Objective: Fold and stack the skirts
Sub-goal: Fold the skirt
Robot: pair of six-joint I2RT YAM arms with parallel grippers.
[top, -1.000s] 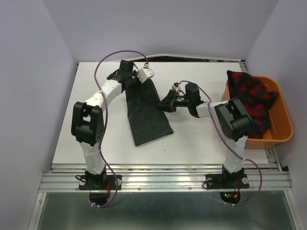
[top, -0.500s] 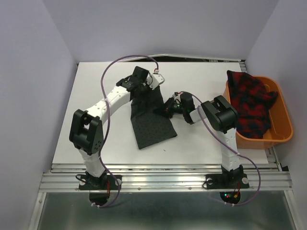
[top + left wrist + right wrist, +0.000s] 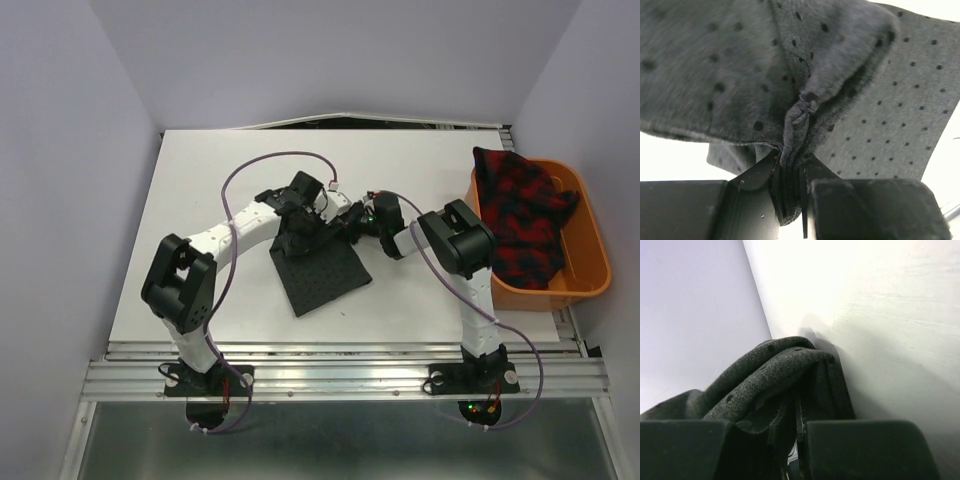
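Observation:
The dark charcoal dotted skirt (image 3: 322, 272) lies on the white table (image 3: 200, 200) near the middle, its far part lifted and carried over toward the near part. My left gripper (image 3: 303, 222) is shut on a bunched fold of it (image 3: 805, 107), with cloth pinched between the jaws. My right gripper (image 3: 352, 222) is shut on the skirt's right edge (image 3: 775, 370), low by the table. The red-and-black plaid skirt (image 3: 525, 215) lies heaped in the orange basket (image 3: 590, 270) at the right.
The basket stands at the table's right edge. Purple cables loop over both arms. The left arm (image 3: 240, 225) reaches across the table's left middle. Grey walls close in the left, back and right.
My left gripper has carried the skirt's far edge toward the near side, folding it over itself. The visible cloth on the table has become shorter.

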